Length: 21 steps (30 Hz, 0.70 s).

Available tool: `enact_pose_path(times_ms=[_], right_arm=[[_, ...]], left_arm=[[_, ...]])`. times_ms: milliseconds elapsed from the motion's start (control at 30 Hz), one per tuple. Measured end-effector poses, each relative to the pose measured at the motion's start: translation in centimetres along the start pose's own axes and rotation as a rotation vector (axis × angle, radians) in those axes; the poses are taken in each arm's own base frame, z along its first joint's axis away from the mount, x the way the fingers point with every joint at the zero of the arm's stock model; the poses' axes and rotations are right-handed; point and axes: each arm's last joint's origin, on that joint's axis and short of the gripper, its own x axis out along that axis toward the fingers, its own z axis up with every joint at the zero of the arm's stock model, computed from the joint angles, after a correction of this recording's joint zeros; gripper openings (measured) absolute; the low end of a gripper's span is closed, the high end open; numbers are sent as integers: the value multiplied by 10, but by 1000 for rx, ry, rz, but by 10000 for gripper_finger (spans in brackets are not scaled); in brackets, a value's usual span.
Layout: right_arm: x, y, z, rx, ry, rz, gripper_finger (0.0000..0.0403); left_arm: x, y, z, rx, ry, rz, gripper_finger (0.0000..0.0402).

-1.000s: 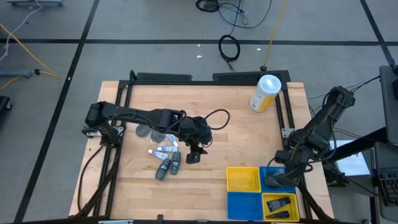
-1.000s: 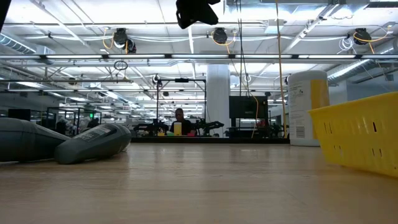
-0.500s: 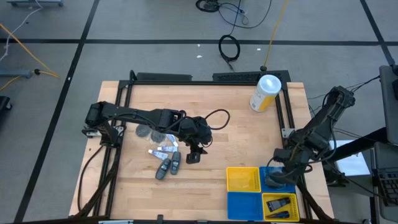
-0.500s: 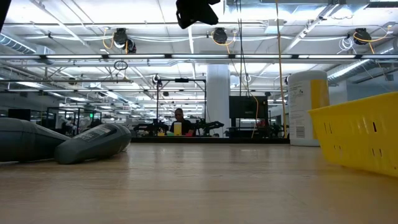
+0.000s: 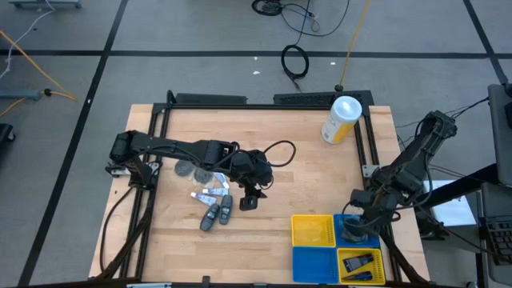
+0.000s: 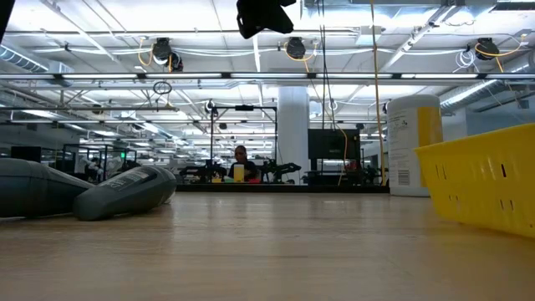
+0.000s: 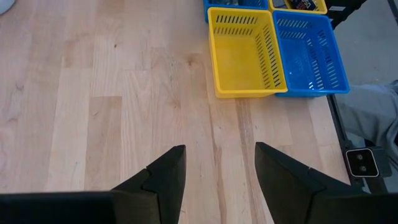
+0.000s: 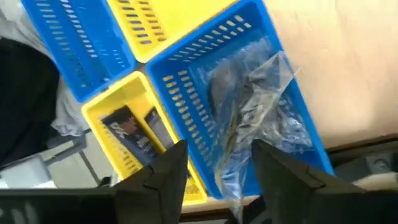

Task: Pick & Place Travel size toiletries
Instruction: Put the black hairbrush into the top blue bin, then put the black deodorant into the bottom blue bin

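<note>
The toiletries lie in a loose pile (image 5: pixel 210 200) on the table: dark grey oblong pieces (image 5: pixel 218 214) (image 6: pixel 125 191), white tubes (image 5: pixel 206 194) and round pieces in clear wrap (image 5: pixel 192 170). My left gripper (image 5: pixel 250 198) (image 7: pixel 217 168) hangs open above bare wood just right of the pile. My right gripper (image 5: pixel 354 230) (image 8: pixel 214 168) is open above the far-right blue basket (image 8: pixel 180 87). A greyish piece in crinkled clear wrap (image 8: pixel 249 118) lies in that basket, and the wrap's tail reaches down between the fingers. Dark packets (image 8: pixel 134 134) lie in the near-right yellow basket (image 5: pixel 360 264).
Four small baskets, two yellow (image 5: pixel 312 230) and two blue (image 5: pixel 312 264), sit together at the table's near right corner. A large white-and-yellow canister (image 5: pixel 342 118) (image 6: pixel 414 146) stands at the far right. A black frame (image 5: pixel 240 100) runs along the table's edges. Bare wood lies between pile and baskets.
</note>
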Motion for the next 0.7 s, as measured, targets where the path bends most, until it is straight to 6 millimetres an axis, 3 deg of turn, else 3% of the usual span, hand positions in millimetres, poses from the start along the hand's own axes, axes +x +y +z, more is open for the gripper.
enact_pose_path(times_ms=[167, 367, 700], right_arm=[[-1, -9, -3, 49, 66, -92, 187], [0, -8, -3, -6, 58, -74, 175], [-1, -4, 7, -45, -169, -65, 160]], left_arm=[[0, 0, 0, -1, 1, 1, 186], [0, 0, 0, 3, 1, 1, 186], [0, 1, -3, -16, 33, 28, 186]])
